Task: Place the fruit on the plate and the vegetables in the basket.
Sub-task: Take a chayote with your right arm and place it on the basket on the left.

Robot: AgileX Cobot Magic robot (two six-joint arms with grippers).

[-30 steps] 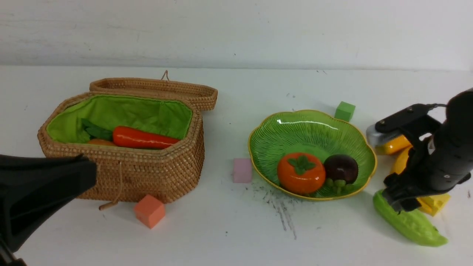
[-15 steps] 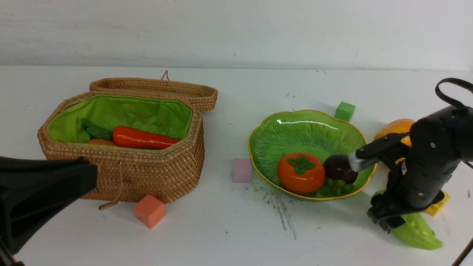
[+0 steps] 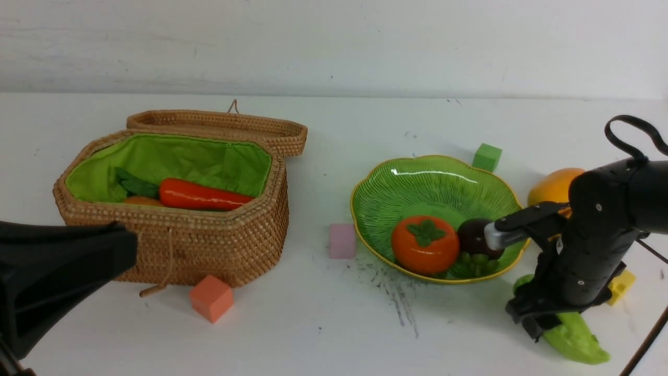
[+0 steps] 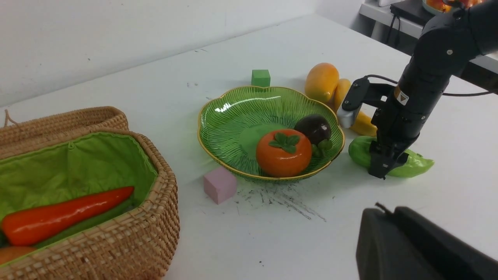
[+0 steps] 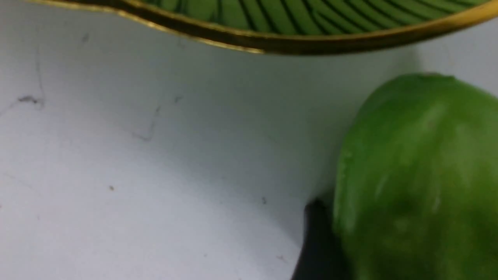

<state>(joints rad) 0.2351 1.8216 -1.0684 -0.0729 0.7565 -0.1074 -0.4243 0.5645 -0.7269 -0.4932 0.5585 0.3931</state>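
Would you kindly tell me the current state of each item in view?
basket: open, lid back.
carrot: lying inside the basket.
plate: holding two fruits.
persimmon: on the plate.
mangosteen: on the plate.
gourd: on the table.
mango: on the table, outside the plate.
banana: on the table beside the mango.
right gripper: down at the gourd, grip unclear.
left gripper: shut.

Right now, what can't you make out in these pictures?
Right pincer: the arm in front view and blur in right wrist view hide whether it grips the gourd.
Banana: mostly behind the arm, front and left wrist views.
Potato: only a sliver shows past the basket rim, front view.
Yellow cube: half behind the arm, front view.
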